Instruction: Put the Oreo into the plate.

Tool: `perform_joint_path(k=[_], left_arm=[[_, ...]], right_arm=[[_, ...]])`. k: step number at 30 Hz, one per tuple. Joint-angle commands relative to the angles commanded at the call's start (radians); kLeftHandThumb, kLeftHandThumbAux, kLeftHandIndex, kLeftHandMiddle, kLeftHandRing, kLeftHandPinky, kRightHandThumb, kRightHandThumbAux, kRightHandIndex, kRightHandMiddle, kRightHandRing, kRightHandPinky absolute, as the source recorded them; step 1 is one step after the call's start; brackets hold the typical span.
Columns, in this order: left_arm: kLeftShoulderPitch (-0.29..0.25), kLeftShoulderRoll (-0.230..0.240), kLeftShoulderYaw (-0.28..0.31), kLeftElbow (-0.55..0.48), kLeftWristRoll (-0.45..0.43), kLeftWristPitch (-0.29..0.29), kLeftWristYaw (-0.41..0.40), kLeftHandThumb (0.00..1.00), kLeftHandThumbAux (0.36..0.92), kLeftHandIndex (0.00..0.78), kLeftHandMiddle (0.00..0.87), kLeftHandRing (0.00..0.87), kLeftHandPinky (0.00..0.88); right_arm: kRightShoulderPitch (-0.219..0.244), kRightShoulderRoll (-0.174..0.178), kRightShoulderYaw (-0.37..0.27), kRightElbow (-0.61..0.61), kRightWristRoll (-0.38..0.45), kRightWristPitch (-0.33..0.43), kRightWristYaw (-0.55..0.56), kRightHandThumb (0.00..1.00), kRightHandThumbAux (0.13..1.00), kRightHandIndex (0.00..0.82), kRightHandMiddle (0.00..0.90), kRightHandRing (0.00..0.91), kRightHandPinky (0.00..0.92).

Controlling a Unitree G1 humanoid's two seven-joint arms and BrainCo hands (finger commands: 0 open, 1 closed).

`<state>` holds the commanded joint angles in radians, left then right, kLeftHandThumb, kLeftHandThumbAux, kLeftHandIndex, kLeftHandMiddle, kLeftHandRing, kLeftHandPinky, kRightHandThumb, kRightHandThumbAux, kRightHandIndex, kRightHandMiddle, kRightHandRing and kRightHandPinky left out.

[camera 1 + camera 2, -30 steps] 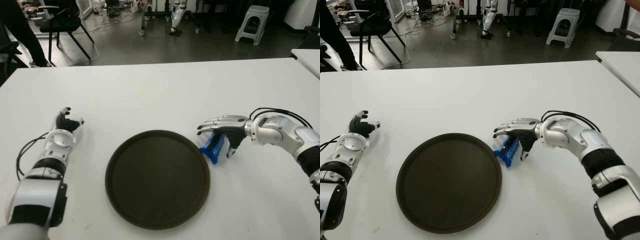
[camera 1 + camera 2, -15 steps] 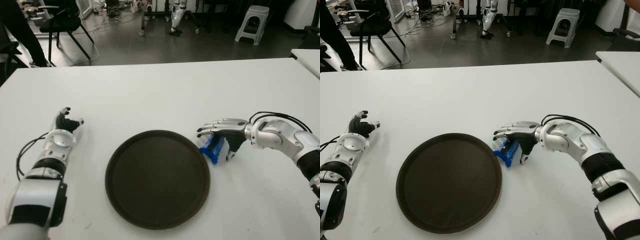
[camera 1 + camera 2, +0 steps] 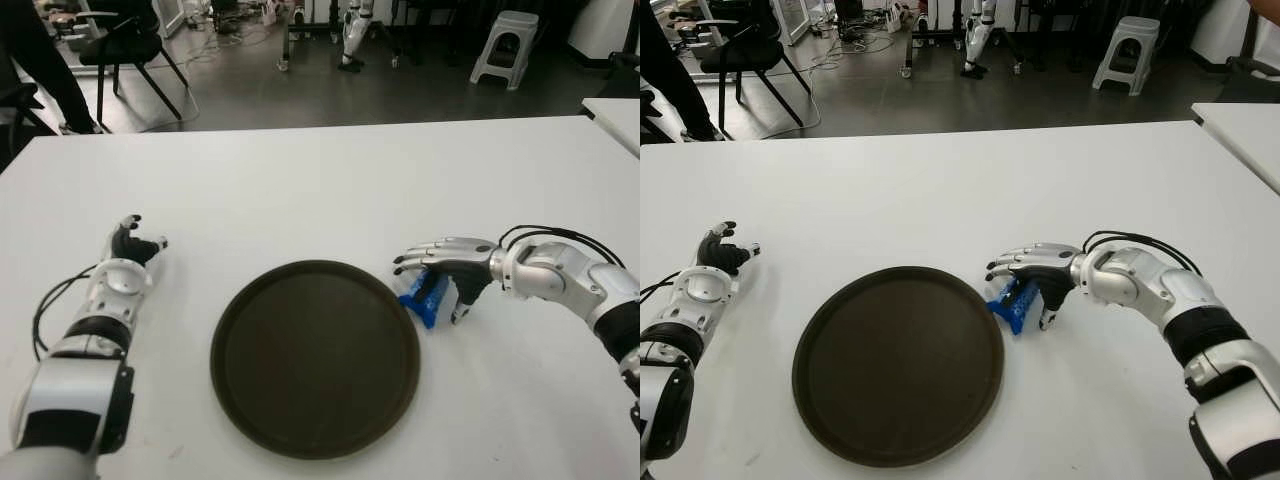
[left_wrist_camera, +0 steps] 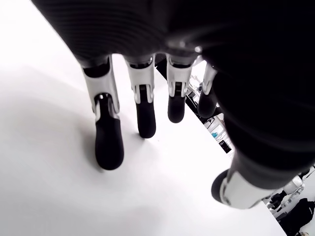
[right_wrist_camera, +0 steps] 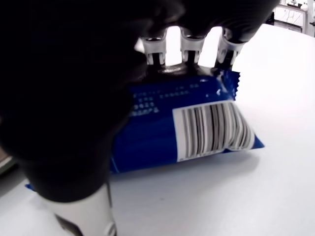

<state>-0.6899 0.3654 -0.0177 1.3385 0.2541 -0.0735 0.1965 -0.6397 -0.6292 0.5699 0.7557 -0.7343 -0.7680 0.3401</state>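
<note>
The Oreo [image 3: 423, 298] is a blue packet lying on the white table [image 3: 300, 190], just off the right rim of the round dark plate [image 3: 315, 355]. My right hand [image 3: 440, 278] is spread over the packet, fingers stretched across its top toward the plate and thumb pointing down at its right side. In the right wrist view the packet [image 5: 187, 128] lies flat between the fingers behind it and the thumb in front, barcode facing up. My left hand [image 3: 130, 248] shows at the table's left side, fingers relaxed, holding nothing.
The plate holds nothing. Beyond the table's far edge stand a black chair [image 3: 125, 45] and a grey stool [image 3: 505, 42] on the floor. Another white table's corner [image 3: 615, 112] shows at the right.
My right hand has sunk a little closer over the packet. The packet, the plate and the left hand have not moved.
</note>
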Motion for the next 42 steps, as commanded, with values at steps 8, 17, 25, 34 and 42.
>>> perform_joint_path(k=[8, 17, 25, 34, 42], left_arm=[[0.001, 0.001, -0.002, 0.0, 0.001, 0.0, -0.001, 0.233, 0.73, 0.039, 0.117, 0.151, 0.164], [0.002, 0.001, 0.005, 0.0, -0.005, -0.006, 0.0, 0.252, 0.728, 0.049, 0.122, 0.156, 0.185], [0.003, 0.002, 0.008, 0.001, -0.006, -0.007, -0.007, 0.239, 0.717, 0.049, 0.131, 0.161, 0.169], [0.002, 0.002, 0.01, 0.002, -0.005, -0.004, -0.008, 0.229, 0.722, 0.046, 0.13, 0.166, 0.191], [0.003, 0.001, 0.017, 0.001, -0.011, -0.005, -0.012, 0.241, 0.725, 0.047, 0.141, 0.182, 0.215]], right_arm=[[-0.006, -0.004, 0.006, -0.004, 0.005, -0.015, 0.007, 0.0, 0.896, 0.0, 0.0, 0.0, 0.0], [0.004, -0.004, -0.002, -0.016, 0.018, -0.005, 0.006, 0.0, 0.896, 0.0, 0.0, 0.0, 0.0], [0.003, -0.004, 0.0, -0.015, 0.01, -0.008, -0.004, 0.0, 0.901, 0.0, 0.0, 0.0, 0.0], [-0.001, -0.005, -0.003, -0.02, 0.021, 0.007, 0.024, 0.0, 0.905, 0.0, 0.0, 0.0, 0.012], [0.025, -0.011, -0.013, -0.098, 0.015, 0.115, 0.074, 0.0, 0.896, 0.045, 0.055, 0.067, 0.083]])
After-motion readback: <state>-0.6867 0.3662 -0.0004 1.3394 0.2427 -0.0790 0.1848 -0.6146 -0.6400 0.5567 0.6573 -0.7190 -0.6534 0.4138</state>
